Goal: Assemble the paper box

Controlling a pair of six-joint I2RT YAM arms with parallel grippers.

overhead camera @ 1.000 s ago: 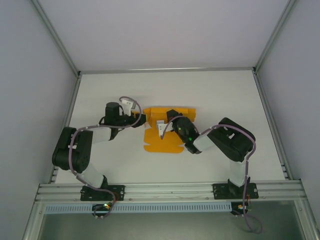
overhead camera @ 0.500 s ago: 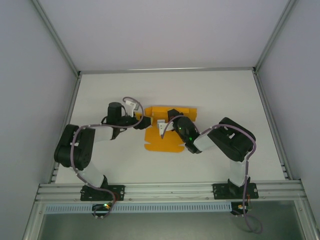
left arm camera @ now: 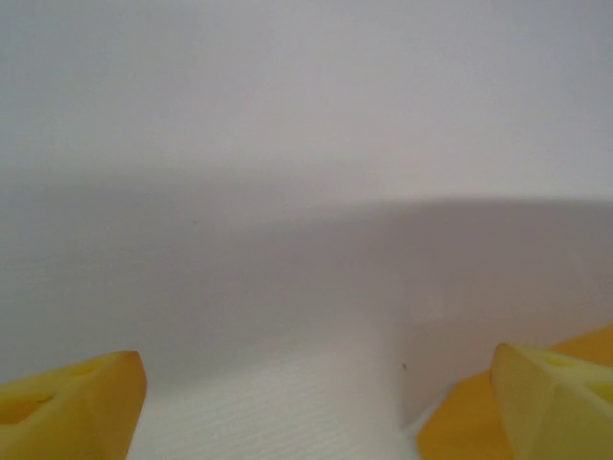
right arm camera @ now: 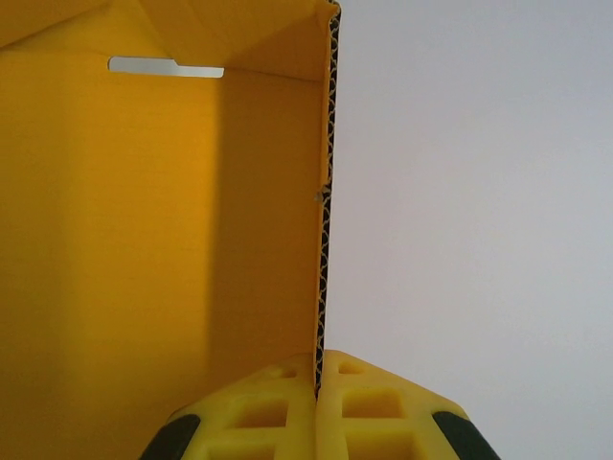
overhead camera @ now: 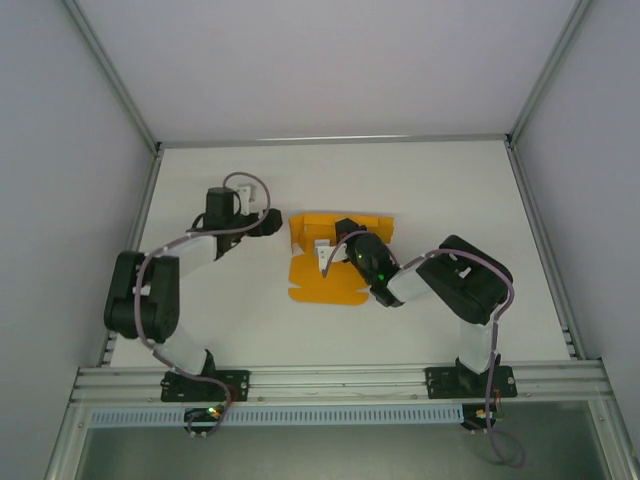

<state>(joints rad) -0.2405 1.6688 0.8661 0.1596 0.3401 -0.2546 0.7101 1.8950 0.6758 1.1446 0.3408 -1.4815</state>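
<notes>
The paper box (overhead camera: 318, 282), a thin orange-yellow corrugated card sheet, lies partly folded mid-table (overhead camera: 420, 190), its near flap flat with a wavy edge, its far panels raised, one slotted wall pinched edge-on in the right claw (right arm camera: 319, 383).

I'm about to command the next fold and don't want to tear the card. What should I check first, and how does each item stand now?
1. Grip: right gripper shut on a wall edge of the paper box: ok.
2. Free hand: left gripper open, nothing between its fingers: ok.
3. Clearance: left gripper apart from the box, on its left: ok.
4. Support: box resting on the table: ok.
5. All walls raised: not ok, the near flap lies flat.
6. Held wall fully upright: cannot tell.
</notes>
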